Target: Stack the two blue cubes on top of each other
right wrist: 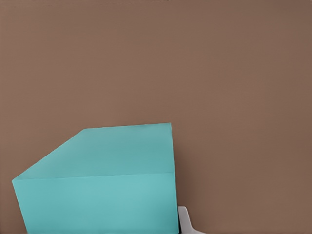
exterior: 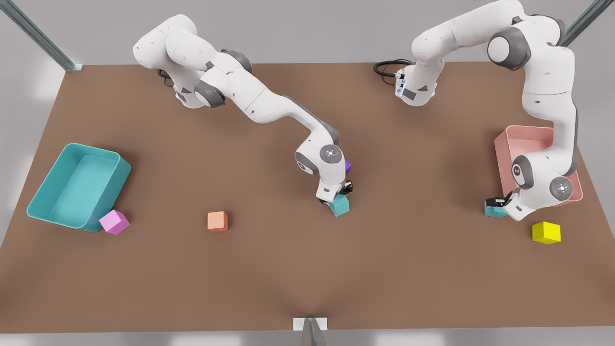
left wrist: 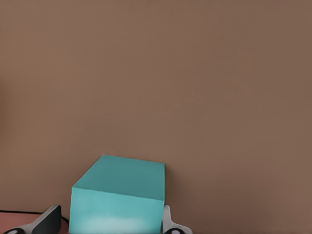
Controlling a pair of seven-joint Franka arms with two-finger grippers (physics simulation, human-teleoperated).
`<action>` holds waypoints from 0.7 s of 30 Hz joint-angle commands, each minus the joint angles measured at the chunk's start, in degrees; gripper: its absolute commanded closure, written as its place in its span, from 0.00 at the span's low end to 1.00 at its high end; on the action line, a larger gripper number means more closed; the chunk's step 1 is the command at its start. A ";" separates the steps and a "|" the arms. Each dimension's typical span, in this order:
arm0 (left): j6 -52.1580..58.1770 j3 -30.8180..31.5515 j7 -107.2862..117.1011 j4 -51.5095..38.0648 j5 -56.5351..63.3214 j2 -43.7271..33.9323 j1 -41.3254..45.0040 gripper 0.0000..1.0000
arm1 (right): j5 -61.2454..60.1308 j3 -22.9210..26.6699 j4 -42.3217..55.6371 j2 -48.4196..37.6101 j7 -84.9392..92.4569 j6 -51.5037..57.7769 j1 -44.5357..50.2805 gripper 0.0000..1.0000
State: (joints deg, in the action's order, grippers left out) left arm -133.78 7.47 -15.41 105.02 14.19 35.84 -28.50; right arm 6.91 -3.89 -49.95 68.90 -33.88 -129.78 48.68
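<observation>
One blue cube [exterior: 494,210] rests on the brown table at the front view's right, beside the pink tray. My left gripper [exterior: 498,202] is down over it. In the left wrist view this cube [left wrist: 117,197] sits between the open fingers [left wrist: 48,220], with a small gap on one side. The other blue cube [exterior: 341,205] lies near the table's middle, under my right gripper [exterior: 338,194]. In the right wrist view that cube [right wrist: 102,185] looms large and skewed, with one finger [right wrist: 185,222] showing beside its edge.
A teal tray [exterior: 120,178] stands at the front view's left with a pink cube [exterior: 114,222] against its corner. An orange cube [exterior: 217,221] lies left of centre and a yellow cube [exterior: 546,232] at the right. A purple cube [exterior: 347,166] peeks from behind the right wrist. A pink tray [exterior: 523,134] sits behind the left arm.
</observation>
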 commanded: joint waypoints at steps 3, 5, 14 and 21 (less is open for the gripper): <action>-0.61 0.00 0.20 0.01 0.14 0.02 0.02 0.00 | -3.22 0.02 -0.06 0.62 4.61 -3.28 0.01 0.00; -0.61 0.00 0.20 0.01 0.14 -0.06 0.02 0.00 | -3.22 0.11 -0.06 0.71 4.61 -3.28 0.01 0.00; -0.52 0.09 0.29 -0.08 0.14 -0.15 0.02 0.09 | -3.58 -1.82 0.03 -4.21 4.78 2.52 0.27 0.00; 5.19 0.88 4.50 -0.61 0.05 -3.66 0.90 0.28 | -3.84 -2.52 -25.26 -46.46 13.40 36.80 -1.83 0.00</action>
State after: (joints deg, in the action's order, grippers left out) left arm -132.61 8.54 -14.54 104.58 14.41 33.09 -27.99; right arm 3.27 -6.27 -70.76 27.72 -29.66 -111.33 47.35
